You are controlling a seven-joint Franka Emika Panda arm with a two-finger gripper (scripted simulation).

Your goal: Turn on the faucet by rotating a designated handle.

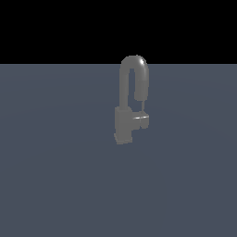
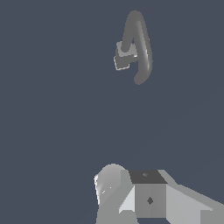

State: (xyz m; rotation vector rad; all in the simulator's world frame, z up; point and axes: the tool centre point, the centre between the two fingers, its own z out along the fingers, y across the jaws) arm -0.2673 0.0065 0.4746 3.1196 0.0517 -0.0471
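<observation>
Faucet [image 1: 126, 121] stands approx mid-tabletop [image 1: 55, 185] in the exterior view, handle [image 1: 141, 121] sticking out at 3 o'clock from base. End effector not visible w/ fingers; spread or pressed can't tell. Approach handle tip, push tangentially, avoid spout.

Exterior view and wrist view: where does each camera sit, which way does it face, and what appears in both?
Exterior view: off the arm, facing level across the dark floor at the small matte grey faucet; its short glossy handle stub points to the exterior view's right. No robot part shows.
Wrist view: on the wrist, looking down from above at the faucet some way off; pale grey robot body fills the foreground, fingertips unseen.
Shared: the faucet and floor.
</observation>
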